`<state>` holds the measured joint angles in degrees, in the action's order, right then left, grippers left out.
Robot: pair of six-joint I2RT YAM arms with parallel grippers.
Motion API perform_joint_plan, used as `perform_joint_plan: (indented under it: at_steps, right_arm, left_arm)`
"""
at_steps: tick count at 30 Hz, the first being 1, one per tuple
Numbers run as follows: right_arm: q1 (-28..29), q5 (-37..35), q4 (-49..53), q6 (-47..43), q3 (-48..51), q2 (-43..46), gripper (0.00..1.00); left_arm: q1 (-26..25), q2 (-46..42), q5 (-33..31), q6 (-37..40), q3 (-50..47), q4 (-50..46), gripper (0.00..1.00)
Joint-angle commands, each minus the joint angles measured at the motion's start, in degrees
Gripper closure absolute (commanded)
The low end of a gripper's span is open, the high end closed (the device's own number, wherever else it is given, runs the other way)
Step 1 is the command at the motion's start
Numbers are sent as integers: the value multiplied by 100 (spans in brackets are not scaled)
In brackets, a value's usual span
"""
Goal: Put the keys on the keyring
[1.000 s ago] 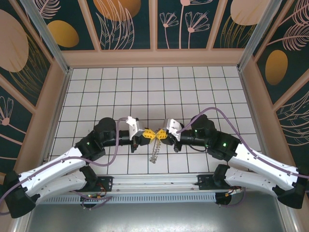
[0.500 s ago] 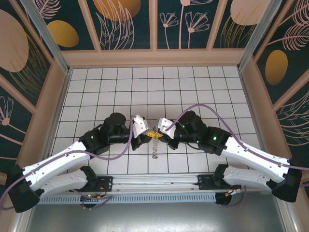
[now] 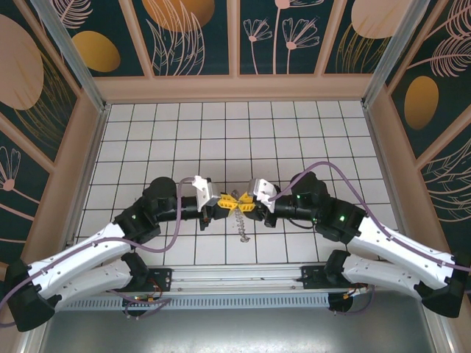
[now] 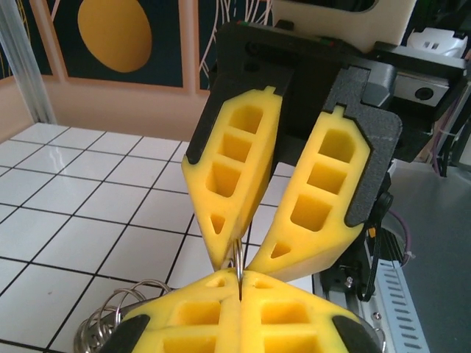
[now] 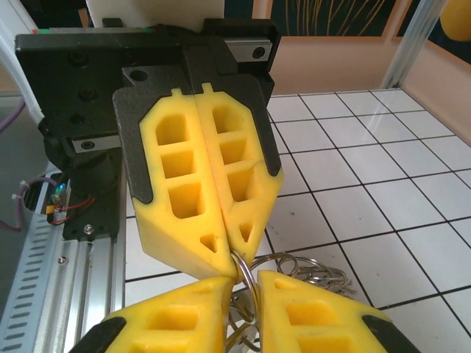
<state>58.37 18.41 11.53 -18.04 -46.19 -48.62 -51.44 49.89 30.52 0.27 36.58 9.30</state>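
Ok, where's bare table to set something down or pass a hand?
Free: all tiles from the back wall down to the left gripper and right gripper. Crowded: the centre, where they meet at the keyring; the arms cover the near rows.

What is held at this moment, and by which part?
The left gripper pinches the keyring by its wire rim. The right gripper straddles that rim, fingers slightly apart; its grip cannot be told.

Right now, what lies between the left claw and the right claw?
The keyring: the shut left claw pinches its wire loop, which passes into the parted right claw. Both wrist views show it.
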Motion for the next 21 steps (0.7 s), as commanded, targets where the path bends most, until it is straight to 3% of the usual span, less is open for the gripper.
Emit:
perform_joint_plan:
  at_steps: [1, 5, 9, 16, 21]
  right_arm:
    - [34, 470, -489, 154, 128, -45, 81]
    - [28, 520, -552, 188, 168, 27, 86]
    - [25, 543, -565, 188, 157, 95, 100]
    - [26, 251, -205, -99, -112, -45, 100]
    - [58, 30, 145, -310, -433, -521, 100]
  left_arm:
    - [-53, -80, 382, -242, -33, 1107, 100]
    - [-56, -196, 440, -392, -195, 1437, 100]
    - [-59, -247, 517, -597, -352, 1759, 100]
    - [-53, 10, -275, 4, 264, -43, 100]
    - [-58, 253, -565, 365, 578, -804, 91]
